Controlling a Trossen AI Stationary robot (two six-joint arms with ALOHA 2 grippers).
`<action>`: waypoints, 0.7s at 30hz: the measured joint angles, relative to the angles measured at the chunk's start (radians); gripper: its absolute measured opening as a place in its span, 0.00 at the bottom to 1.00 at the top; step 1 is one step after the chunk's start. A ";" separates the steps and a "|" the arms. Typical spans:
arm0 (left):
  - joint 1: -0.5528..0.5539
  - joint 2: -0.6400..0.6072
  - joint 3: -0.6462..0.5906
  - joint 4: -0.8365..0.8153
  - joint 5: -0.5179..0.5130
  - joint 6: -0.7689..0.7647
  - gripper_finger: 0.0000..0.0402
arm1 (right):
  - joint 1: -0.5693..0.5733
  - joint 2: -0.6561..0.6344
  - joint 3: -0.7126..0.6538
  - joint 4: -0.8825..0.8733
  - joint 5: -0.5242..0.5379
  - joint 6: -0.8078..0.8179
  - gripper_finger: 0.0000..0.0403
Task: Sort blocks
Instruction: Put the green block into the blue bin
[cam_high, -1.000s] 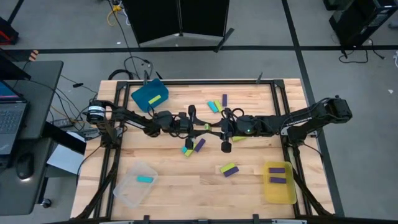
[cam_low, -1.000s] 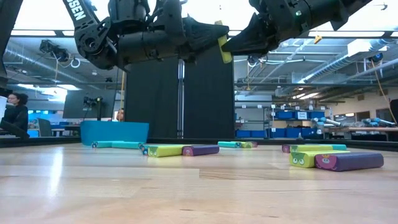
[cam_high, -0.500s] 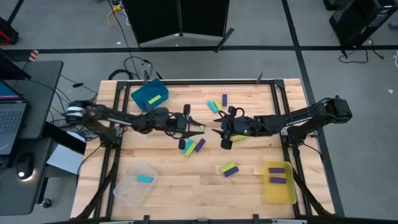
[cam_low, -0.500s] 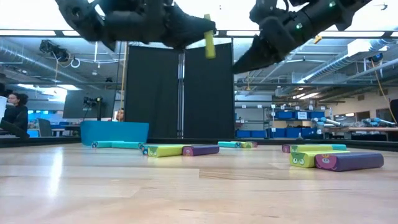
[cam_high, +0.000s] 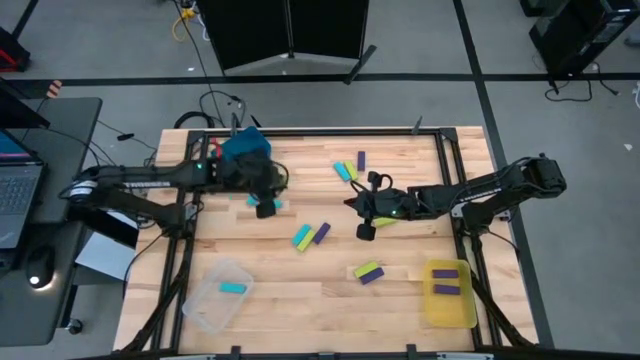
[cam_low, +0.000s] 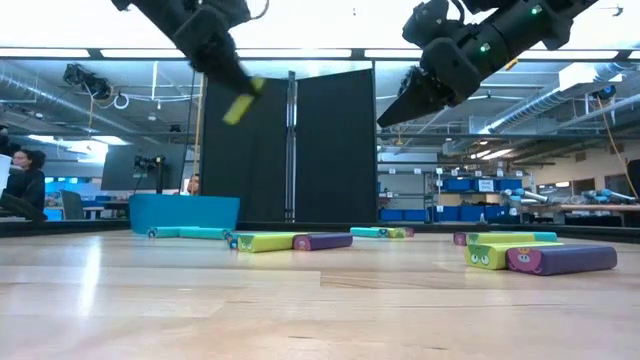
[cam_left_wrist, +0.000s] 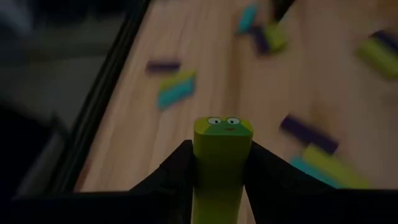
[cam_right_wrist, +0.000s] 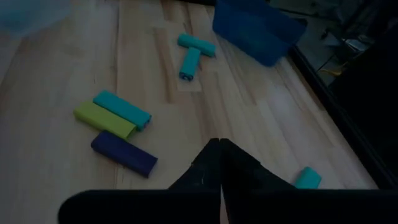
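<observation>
My left gripper is high above the table beside the blue bin and is shut on a lime green block, which shows tilted in the low view. My right gripper hovers over the table's middle, shut and empty. Other blocks lie flat on the wood. A cyan, lime and purple group sits at the centre. A lime and purple pair lies nearer the front. More blocks lie toward the far edge. My left gripper pinches the lime green block between its two fingers, which lie along the block's long sides. The block's end with the printed face sticks out past the fingertips. The block is lifted clear of the table and tilted.
The clear bin at the near left holds a cyan block. The yellow bin at the near right holds purple blocks. Two cyan blocks lie under the left gripper. A dark frame rims the table.
Both grippers met at the lime block above the table's middle. The right gripper has stayed near the table's middle without it. The left gripper has carried the block toward the left and far edge, up to the blue bin, and the block has tipped from upright to slanted.
</observation>
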 joint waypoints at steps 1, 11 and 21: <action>0.023 -0.002 0.014 -0.049 -0.007 -0.022 0.28 | 0.000 0.000 0.000 0.000 0.000 -0.003 0.02; 0.247 0.001 0.034 -0.220 0.026 -0.121 0.28 | 0.000 0.000 0.000 -0.013 -0.031 -0.003 0.02; 0.418 0.051 0.036 -0.315 0.092 -0.105 0.28 | 0.000 0.000 0.000 -0.021 -0.036 0.005 0.02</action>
